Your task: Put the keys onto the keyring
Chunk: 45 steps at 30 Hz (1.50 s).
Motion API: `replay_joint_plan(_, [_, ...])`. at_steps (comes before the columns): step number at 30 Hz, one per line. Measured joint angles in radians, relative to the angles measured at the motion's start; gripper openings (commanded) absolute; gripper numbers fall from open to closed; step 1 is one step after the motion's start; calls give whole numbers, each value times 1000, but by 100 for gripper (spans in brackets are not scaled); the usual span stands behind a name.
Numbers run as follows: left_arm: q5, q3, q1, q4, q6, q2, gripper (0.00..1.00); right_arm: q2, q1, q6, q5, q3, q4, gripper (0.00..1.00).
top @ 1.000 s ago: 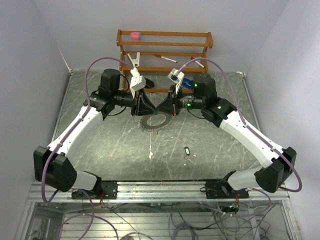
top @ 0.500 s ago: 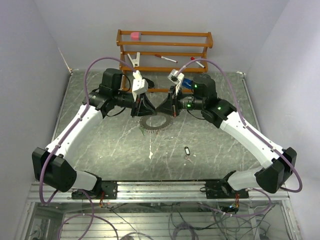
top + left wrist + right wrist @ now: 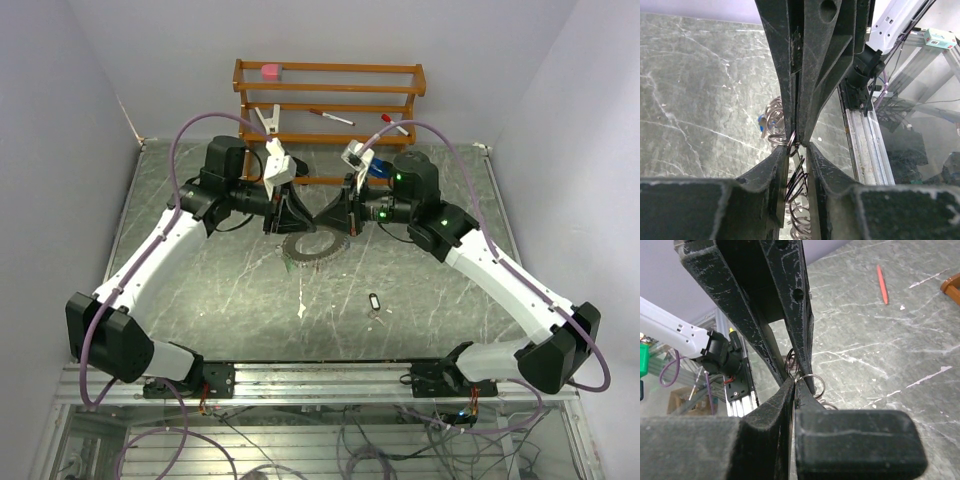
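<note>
The right tool (image 3: pixel 794 387) is shifting slightly rightward, pressed together at the keyring (image 3: pixel 315 246)'s far rim above the tabletop (image 3: pixel 230 290). The left tool (image 3: pixel 795 157) is pinching that rim's loops. The wire is probably light, springy and slippery, best nipped edge-on.

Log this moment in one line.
left gripper: narrowly apart over keyring rim | right gripper: shut, tips meeting left's | black-tagged key: alone on table

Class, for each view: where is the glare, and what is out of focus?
Top external: sharp throughout, with glare on the table near the keyring. Left wrist: its own jaws at the bottom are blurred, the table behind sharper. Right wrist: near jaws soft and dark, the red pen beyond them clear.
</note>
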Motion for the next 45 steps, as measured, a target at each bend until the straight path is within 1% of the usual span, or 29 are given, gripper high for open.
replay_joint_plan(3, [-2, 0, 0, -10, 1, 7, 35, -3, 0, -2, -2, 0, 3, 0])
replay_joint_plan(5, [-3, 0, 0, -19, 1, 14, 36, -11, -1, -5, -3, 0, 9, 0])
replay_joint_plan(9, [-2, 3, 0, -32, 2, 25, 31, -29, -3, -10, -7, 0, 11, 0])
replay_joint_plan(14, [5, 18, 0, -39, -2, 34, 32, -33, -3, -10, -12, 0, 14, 0])
replay_joint_plan(20, [25, 32, 0, -33, -42, 39, 33, -33, -3, -10, -15, 0, 22, 0])
replay_joint_plan(29, [79, 37, 0, 10, -105, 39, 29, -36, -3, -10, -19, 0, 38, 0])
replay_joint_plan(38, [104, 37, 0, 57, -153, 39, 28, -45, -3, -10, -22, 0, 46, 0])
replay_joint_plan(45, [105, 34, 0, 74, -173, 39, 23, -45, -3, -10, -23, 0, 49, 0])
